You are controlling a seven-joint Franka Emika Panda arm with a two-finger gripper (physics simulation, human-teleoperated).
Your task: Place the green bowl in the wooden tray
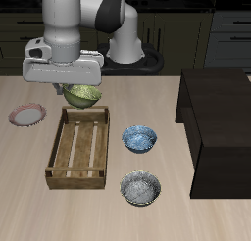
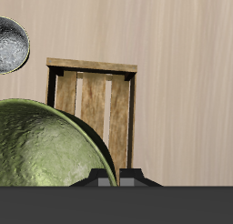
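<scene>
Table (image 1: 108, 211): pale wood-grain surface carrying every item below; a dark cabinet block (image 1: 221, 122) stands at its 3 o'clock edge in the exterior view.

Wooden tray (image 1: 80, 147): rectangular slatted crate, low walls, nothing in it. It is the target, so its open slats lie bare beneath the carried load. The wrist view shows it (image 2: 93, 100) lengthwise below the camera.

Gripper (image 1: 80, 85): hangs above the tray's far end, at 12 o'clock of the crate. The fingers appear closed on the bowl's rim, judging from the bowl riding clear of the table directly under the hand; the pads themselves are hidden, so the grip is inferred.

Green bowl (image 1: 82, 95): olive, mottled inside, held aloft upright just past the tray's back wall, not yet inside. It fills the lower left of the wrist view (image 2: 45, 150) because it hangs right at the camera.

Pink plate (image 1: 26, 115): flat, at 10 o'clock of the tray, apart from it.

Blue-grey bowls: one (image 1: 138, 138) at the tray's 3 o'clock, one (image 1: 140, 188) at its 4 o'clock. Bystanders, both clear of the drop zone.
</scene>
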